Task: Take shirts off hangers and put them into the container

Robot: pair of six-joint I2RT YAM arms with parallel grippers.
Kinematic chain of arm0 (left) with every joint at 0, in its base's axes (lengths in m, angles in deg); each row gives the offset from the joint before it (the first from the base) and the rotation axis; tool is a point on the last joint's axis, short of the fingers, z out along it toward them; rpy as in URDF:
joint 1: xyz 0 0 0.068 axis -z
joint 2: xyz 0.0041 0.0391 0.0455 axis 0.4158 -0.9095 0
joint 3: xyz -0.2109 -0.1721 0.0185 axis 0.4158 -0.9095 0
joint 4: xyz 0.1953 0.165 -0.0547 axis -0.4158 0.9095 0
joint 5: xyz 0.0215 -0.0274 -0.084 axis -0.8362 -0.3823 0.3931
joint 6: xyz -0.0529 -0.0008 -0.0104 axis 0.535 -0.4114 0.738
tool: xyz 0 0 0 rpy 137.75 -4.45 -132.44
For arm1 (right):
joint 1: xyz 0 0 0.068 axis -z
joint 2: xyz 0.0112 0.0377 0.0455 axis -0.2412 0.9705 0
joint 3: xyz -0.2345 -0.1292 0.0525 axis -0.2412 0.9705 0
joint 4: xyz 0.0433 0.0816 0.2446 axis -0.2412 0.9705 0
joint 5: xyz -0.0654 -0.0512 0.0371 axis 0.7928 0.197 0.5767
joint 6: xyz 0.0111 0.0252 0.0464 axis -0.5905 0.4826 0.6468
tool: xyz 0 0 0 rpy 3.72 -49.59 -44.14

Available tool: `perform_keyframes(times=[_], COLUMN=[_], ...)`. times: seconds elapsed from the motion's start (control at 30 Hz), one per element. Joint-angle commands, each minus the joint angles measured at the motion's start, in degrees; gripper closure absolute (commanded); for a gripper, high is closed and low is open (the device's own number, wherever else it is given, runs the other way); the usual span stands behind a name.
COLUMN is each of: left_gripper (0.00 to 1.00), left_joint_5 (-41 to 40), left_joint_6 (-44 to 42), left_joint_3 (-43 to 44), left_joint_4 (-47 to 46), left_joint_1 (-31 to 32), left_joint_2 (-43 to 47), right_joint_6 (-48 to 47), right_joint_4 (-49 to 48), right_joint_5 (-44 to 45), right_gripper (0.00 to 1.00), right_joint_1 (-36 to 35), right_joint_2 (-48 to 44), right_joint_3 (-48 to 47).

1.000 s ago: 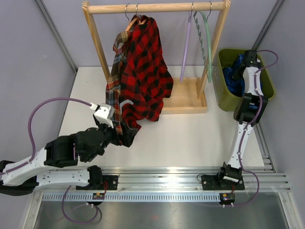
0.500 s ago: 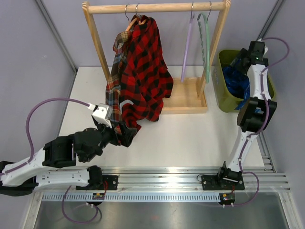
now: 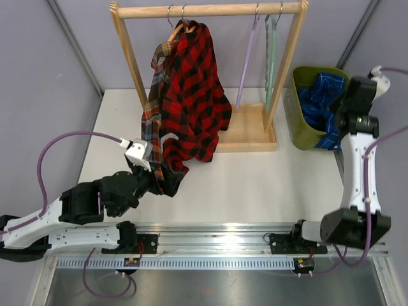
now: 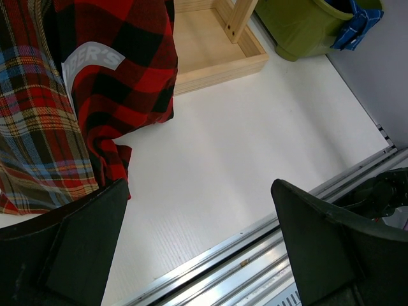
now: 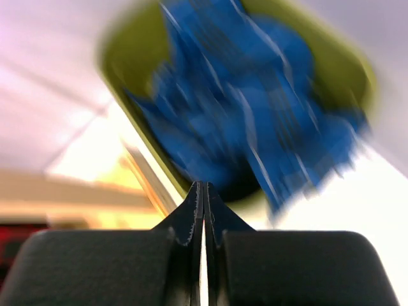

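A red-black plaid shirt [image 3: 191, 95] and a brown-tan plaid shirt [image 3: 153, 108] hang on wood-coloured hangers [image 3: 182, 25] at the left of the rail. A lilac hanger [image 3: 245, 64] and a pale green hanger [image 3: 271, 57] hang bare on the right. A blue checked shirt [image 3: 319, 102] lies in the olive container [image 3: 303, 137], one part draped over its near rim. My right gripper [image 3: 347, 111] hovers above the container's right side, shut on nothing [image 5: 204, 191]. By the shirts' hems, my left gripper [image 3: 164, 182] is wide open and empty [image 4: 199, 185], the red shirt [image 4: 121, 57] to its right.
The wooden rack's flat base [image 3: 252, 131] and uprights [image 3: 287, 57] stand between the hanging shirts and the container. White tabletop [image 3: 255, 178] spreads in front of the rack. A metal rail [image 3: 223, 239] runs along the near edge, and grey walls close both sides.
My right arm has risen out of the container and swung back to the right, leaving the blue shirt there; its jaws opened, then shut. The bare hangers swayed slightly. The left arm is still.
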Motion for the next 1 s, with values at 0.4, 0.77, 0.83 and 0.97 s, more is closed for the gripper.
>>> perform_keyframes(times=[0.4, 0.77, 0.83, 0.97], left_gripper=[0.01, 0.01, 0.01, 0.01], left_joint_5=[4.3, 4.1, 3.7, 3.3], left_joint_6=[-1.0, -0.3, -0.3, 0.3], left_joint_3=[-3.2, -9.3, -10.2, -11.6], left_joint_4=[-7.4, -9.2, -9.3, -9.2], left_joint_1=[-0.1, -0.1, -0.1, -0.1], left_joint_2=[1.7, 7.5, 8.6, 10.3], right_joint_6=[2.9, 6.9, 6.7, 6.1], right_joint_4=[5.5, 3.2, 1.3, -0.5], right_joint_5=[2.6, 3.0, 3.2, 3.8], right_gripper=[0.27, 0.27, 0.28, 0.28], right_joint_1=[-0.6, -0.6, -0.6, -0.6], right_joint_2=[-18.0, -14.4, -13.2, -9.2], right_joint_3=[27.3, 33.1, 33.2, 31.6])
